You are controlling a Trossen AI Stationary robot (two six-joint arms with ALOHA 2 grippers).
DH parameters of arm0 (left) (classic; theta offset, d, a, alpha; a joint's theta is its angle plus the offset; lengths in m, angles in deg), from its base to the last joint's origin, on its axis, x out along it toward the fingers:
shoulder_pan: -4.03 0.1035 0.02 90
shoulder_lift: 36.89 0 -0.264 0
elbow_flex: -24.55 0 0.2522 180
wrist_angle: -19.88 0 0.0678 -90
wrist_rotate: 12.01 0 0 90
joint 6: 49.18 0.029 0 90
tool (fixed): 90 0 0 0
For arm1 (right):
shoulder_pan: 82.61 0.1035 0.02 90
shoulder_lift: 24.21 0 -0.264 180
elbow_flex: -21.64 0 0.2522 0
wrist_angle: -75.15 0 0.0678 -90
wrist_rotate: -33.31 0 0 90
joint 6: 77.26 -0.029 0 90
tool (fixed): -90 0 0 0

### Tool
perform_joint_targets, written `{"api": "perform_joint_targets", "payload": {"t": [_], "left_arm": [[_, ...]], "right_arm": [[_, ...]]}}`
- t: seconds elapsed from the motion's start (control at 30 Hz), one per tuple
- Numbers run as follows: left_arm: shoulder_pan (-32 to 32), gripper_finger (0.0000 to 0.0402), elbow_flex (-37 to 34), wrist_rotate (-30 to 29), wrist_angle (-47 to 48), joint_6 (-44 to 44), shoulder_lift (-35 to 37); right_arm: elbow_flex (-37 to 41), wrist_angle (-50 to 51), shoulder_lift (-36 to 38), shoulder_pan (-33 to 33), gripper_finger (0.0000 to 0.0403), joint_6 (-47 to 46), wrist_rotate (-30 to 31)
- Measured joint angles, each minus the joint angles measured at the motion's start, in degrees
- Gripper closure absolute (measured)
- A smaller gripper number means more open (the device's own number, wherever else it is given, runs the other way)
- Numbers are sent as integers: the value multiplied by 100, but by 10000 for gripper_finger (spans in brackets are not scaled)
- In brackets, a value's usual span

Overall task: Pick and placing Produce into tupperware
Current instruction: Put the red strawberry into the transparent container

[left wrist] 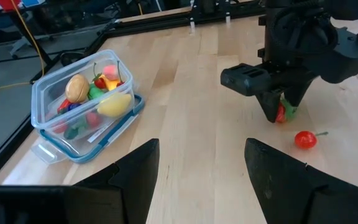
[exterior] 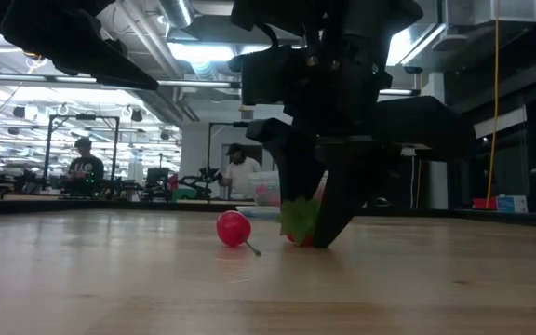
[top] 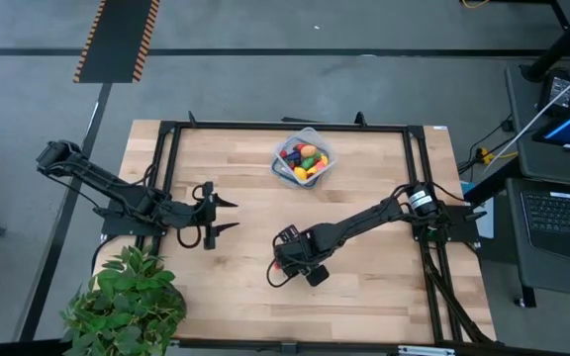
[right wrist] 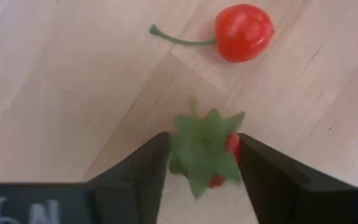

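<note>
Two loose pieces left on the bare wood, lower centre of the high view: a strawberry (right wrist: 207, 155) with a green leafy cap and, just beside it, a cherry (right wrist: 243, 32) on a thin stem. Right gripper (right wrist: 204, 163) down at the table, fingers on either side of the strawberry, closing but possibly not yet gripping. Best squeezed across the red body, not the soft cap; lifted straight up, clear of the cherry; then carried to the tupperware (top: 303, 158) at upper centre, already holding most of the produce (left wrist: 92, 93). Left gripper (top: 221, 216) parked at centre left, fingers apart, nothing held, well clear of the work.
</note>
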Motion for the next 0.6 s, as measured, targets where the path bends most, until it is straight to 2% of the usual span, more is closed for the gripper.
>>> {"api": "perform_joint_targets", "payload": {"t": [0.13, 0.17, 0.6], "left_arm": [[0, 172, 0, 0, 0, 0, -1], [0, 172, 0, 0, 0, 0, -1], [0, 172, 0, 0, -2, 2, -1]], "right_arm": [[0, 31, 1, 4, 262, -41, -16], [0, 35, 2, 4, 265, -79, -15], [35, 308, 151, -44, 265, -598, 64]]}}
